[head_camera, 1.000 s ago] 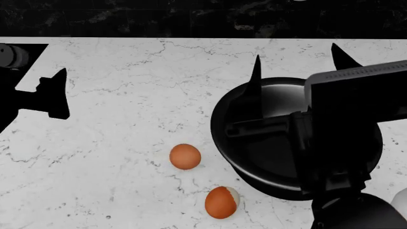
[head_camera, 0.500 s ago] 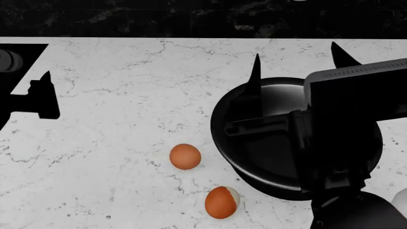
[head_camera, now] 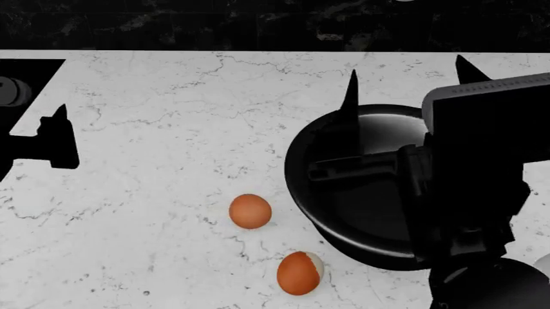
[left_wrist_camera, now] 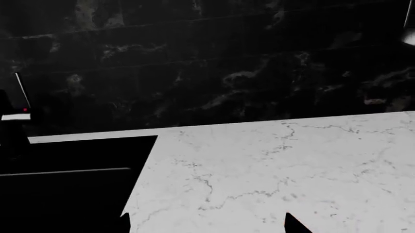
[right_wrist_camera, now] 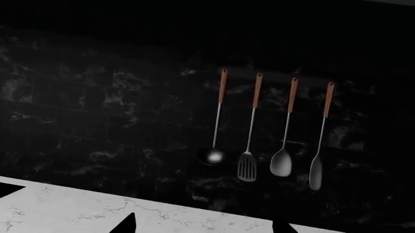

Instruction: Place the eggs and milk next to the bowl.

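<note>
Listing contents, head view first.

Eggs: two orange-brown ovals on the white marble surface (head_camera: 154, 148), lower centre of the frame. Plain egg (head_camera: 250, 211) lies just left of the bowl, apart from it. Patched egg (head_camera: 300, 273), whitish on its right side, lies below and to the right of the plain one, near the bowl's lower left rim; the two eggs do not touch.

Bowl: large, round, black, glossy inside (head_camera: 378, 129), right of centre; much of it hidden behind the right arm.

Milk: a small white rounded sliver (head_camera: 542, 264) at the right edge, low in the frame; label not visible.

Right hand: (head_camera: 404, 77) two pointed fingers spread wide apart, empty, over the bowl's upper part; one fingertip (head_camera: 351, 84) at the bowl's upper left rim, the other to the upper right.

Left hand: (head_camera: 51, 138) dark silhouette at the left edge, mid-height; only one tip shows, so whether it is open or closed cannot be told.

Back wall: black marble (right_wrist_camera: 97, 97) behind the surface.

Utensils: right wrist view shows four hanging on the wall, wooden-handled: ladle (right_wrist_camera: 216, 121), slotted turner (right_wrist_camera: 250, 131), spoon (right_wrist_camera: 284, 131), narrow spatula (right_wrist_camera: 319, 141).
</note>
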You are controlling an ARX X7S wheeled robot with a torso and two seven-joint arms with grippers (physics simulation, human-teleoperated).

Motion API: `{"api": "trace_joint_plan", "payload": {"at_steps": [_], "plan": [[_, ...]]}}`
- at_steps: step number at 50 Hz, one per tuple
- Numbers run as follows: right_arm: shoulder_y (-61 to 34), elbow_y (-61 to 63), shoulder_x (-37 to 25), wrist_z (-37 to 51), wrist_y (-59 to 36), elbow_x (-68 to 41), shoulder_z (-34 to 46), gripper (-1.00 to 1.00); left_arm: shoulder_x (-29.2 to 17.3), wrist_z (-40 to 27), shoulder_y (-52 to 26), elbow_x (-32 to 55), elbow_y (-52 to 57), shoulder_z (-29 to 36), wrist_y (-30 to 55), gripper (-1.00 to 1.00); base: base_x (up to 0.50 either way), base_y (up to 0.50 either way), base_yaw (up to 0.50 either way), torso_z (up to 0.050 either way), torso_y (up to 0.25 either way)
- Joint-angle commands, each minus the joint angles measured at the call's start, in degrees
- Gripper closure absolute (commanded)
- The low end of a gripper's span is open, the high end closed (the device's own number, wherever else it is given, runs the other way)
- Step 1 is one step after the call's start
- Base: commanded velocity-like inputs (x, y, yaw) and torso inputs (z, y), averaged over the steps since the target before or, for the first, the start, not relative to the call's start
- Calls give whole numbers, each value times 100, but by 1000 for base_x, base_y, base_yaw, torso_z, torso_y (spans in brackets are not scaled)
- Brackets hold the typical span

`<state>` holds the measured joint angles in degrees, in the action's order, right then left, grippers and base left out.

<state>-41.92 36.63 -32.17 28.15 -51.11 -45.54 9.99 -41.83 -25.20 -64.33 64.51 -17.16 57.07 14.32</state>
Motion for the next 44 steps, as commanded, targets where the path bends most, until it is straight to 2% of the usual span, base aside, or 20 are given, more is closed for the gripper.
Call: {"api": "trace_joint_plan", "payload": {"at_steps": [1, 11, 16, 21, 30, 44], "plan": [[-309, 558, -132, 507, -1165, -1315, -872, -100, 212, 145, 15, -65, -94, -137, -69, -100, 0, 0, 0, 0, 0], [-746, 575, -491, 1611, -2097, -3341, -1669, -100, 317, 266, 81, -132, -241, -94, -142, -100, 0, 0, 0, 0, 0], [-903, 472, -719, 2170, -2287, -4149, -1771, -100, 334, 276, 100, -142, -265, -91, -153, -100, 0, 0, 0, 0, 0], [-973, 356, -925, 2573, -2289, -4788, -1814, -100, 347, 288, 104, -163, -291, -95, -178, -100, 0, 0, 0, 0, 0], [-1279, 172, -1673, 3498, -2171, -6248, -1535, -100, 411, 350, 137, -199, -377, -88, -236, -100, 0, 0, 0, 0, 0], [-1114, 199, -2466, 4024, -1787, -7476, -1453, -100, 466, 434, 123, -230, -474, -90, -262, -100, 0, 0, 0, 0, 0]]}}
